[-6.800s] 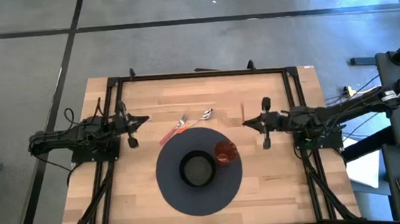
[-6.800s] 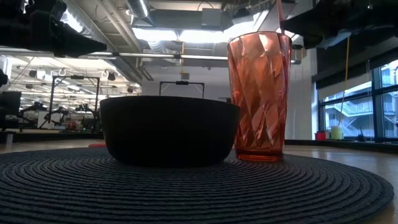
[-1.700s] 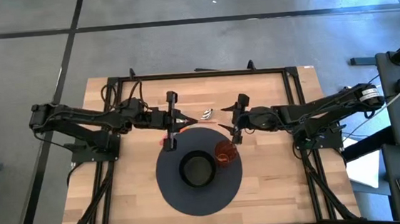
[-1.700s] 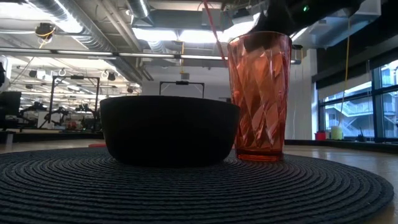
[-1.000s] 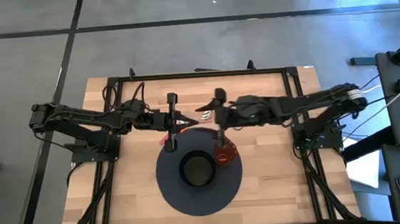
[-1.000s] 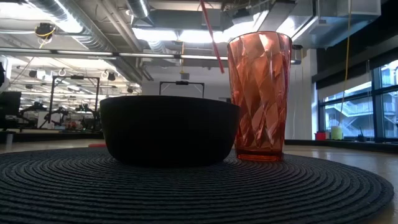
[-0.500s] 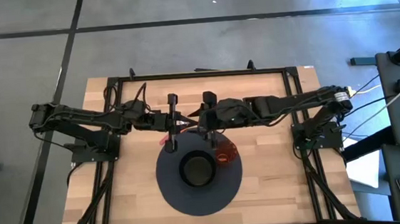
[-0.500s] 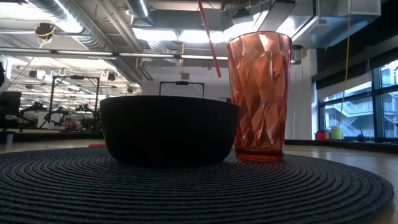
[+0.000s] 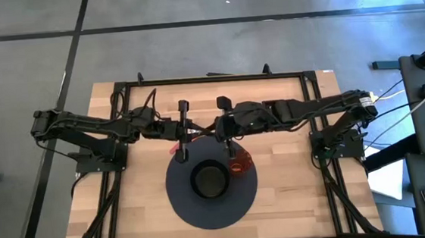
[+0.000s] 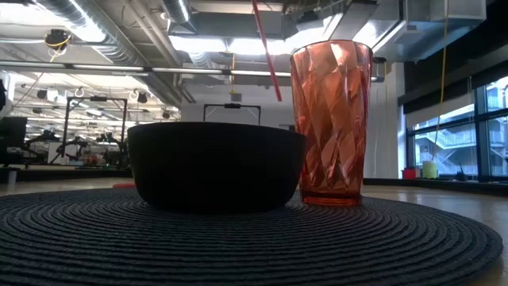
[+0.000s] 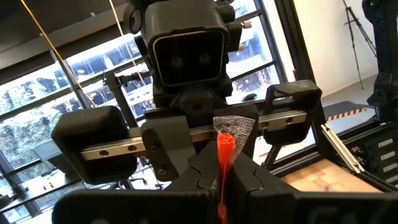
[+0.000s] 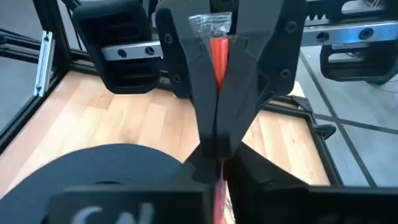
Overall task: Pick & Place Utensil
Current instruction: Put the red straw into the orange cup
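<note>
We see the thin red straw [image 11: 223, 163] held up off the table, pinched at the meeting point of both grippers, just behind the far edge of the mat [image 9: 181, 201]. The left gripper [image 9: 189, 128] is closed on the red straw; in its wrist view its fingers [image 11: 249, 181] squeeze the straw, with the shiny end sticking out past them. The right gripper [image 9: 221, 128] faces it nose to nose, and its wrist view shows the left fingers [image 12: 258, 74] clamped around the straw with the red strip running down between the right arm's own closed tips. In the low view the straw [image 10: 265, 48] slants above the bowl. The black bowl [image 9: 210, 180] sits mid-mat below the grippers; nothing visible inside. The red cup [image 9: 239, 163] stands beside the bowl, just under the right gripper.
</note>
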Controlling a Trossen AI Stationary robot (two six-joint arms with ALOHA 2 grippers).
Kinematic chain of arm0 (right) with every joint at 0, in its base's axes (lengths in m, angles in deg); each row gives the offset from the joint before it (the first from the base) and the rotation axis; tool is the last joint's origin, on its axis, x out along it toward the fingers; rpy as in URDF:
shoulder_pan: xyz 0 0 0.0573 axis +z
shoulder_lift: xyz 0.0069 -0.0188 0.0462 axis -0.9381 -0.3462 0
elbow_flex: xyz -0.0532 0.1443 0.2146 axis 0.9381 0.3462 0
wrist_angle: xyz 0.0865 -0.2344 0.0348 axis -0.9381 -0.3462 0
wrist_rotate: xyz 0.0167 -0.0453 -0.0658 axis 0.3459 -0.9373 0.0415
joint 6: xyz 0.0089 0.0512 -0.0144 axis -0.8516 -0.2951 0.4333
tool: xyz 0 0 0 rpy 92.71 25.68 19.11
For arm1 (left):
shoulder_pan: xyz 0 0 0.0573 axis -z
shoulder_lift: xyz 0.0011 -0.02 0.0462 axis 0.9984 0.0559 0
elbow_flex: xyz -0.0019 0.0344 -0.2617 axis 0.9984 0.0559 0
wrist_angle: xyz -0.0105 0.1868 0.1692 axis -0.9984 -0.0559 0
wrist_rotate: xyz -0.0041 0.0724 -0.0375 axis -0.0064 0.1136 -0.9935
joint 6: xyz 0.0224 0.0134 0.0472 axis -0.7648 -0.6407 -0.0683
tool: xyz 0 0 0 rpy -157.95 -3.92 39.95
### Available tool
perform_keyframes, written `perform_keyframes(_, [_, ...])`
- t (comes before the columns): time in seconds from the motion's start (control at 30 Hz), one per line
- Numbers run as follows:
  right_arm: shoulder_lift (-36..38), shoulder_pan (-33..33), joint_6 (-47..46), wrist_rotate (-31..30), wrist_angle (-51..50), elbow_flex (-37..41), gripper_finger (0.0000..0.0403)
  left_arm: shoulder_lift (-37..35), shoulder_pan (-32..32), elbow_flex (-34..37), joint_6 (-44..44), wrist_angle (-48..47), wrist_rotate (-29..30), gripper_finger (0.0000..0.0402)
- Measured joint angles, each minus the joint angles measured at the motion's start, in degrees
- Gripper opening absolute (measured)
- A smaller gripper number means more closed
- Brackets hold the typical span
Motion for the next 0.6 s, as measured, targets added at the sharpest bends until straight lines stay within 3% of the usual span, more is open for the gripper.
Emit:
perform_keyframes(0.37, [0.00,0.01,0.33,0.17,-0.46,0.00,0.0005,-0.02,0.00,0.00,1.03,-0.50,-0.80,0.0008])
perform_keyframes(0.6, [-0.02,0.03,0.25,0.33,-2.50,0.00,0.0004,-3.72,2.61,0.00,-1.95,-4.88,1.13,0.0054])
